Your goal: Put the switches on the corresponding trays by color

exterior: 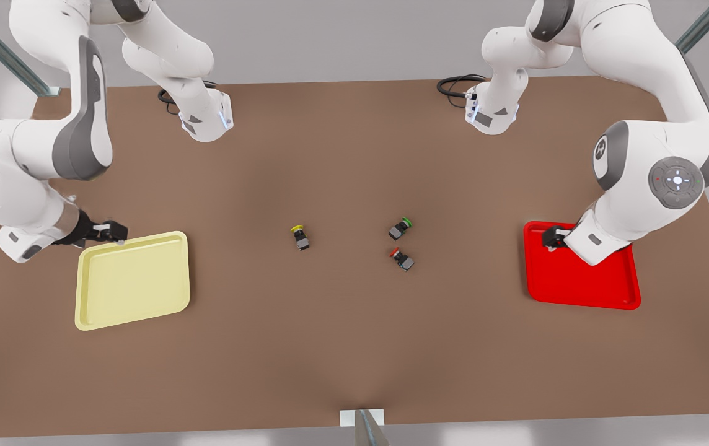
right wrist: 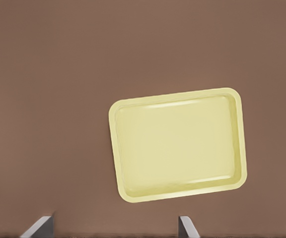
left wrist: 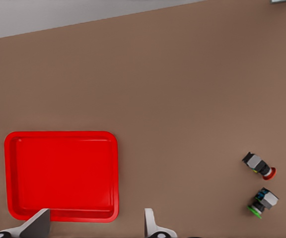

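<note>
Your left pincer point(exterior: 551, 238) hangs over the near corner of the bright red rounded-corner tray point(exterior: 577, 282), on the front view's right; its fingers point(left wrist: 150, 223) are spread wide and grasp nothing. Your right pincer point(exterior: 113, 232) hovers at the near edge of the pale yellow tray point(exterior: 134, 282), on the front view's left, released as well, with both fingers point(right wrist: 185, 227) parted and empty.

All three small push-button switches lie on the brown desk point(exterior: 330, 347), between the trays and well apart from both. The yellow-capped switch with the dark boxy body point(exterior: 299, 237) lies left of centre in the front view. The red-capped switch point(exterior: 401, 257) lies to the right of centre, and the green-capped switch point(exterior: 400, 228) is just this side of it, near but not touching. Neither tray holds anything. In the left wrist view you see the red-capped point(left wrist: 258, 165) and green-capped point(left wrist: 263, 202) switches lying on their sides.
</note>
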`<action>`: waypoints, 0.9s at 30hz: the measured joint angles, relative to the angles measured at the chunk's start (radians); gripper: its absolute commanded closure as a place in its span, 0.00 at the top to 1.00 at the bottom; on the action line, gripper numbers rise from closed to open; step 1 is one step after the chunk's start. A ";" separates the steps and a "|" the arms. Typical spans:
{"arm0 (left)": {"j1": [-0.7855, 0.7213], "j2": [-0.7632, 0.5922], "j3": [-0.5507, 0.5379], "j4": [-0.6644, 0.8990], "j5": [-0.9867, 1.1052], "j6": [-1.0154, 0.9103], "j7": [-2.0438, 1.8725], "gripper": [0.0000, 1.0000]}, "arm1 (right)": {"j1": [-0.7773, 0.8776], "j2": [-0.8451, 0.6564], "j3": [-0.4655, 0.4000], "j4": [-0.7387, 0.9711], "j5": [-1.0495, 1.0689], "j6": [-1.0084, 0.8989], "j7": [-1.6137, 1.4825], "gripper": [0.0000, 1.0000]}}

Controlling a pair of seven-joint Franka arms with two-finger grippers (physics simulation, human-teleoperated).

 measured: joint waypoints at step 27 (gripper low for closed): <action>-0.411 0.320 -0.003 -0.367 -0.234 0.684 -1.244 1.00 | 0.501 0.271 0.107 -0.394 -0.014 0.724 0.267 1.00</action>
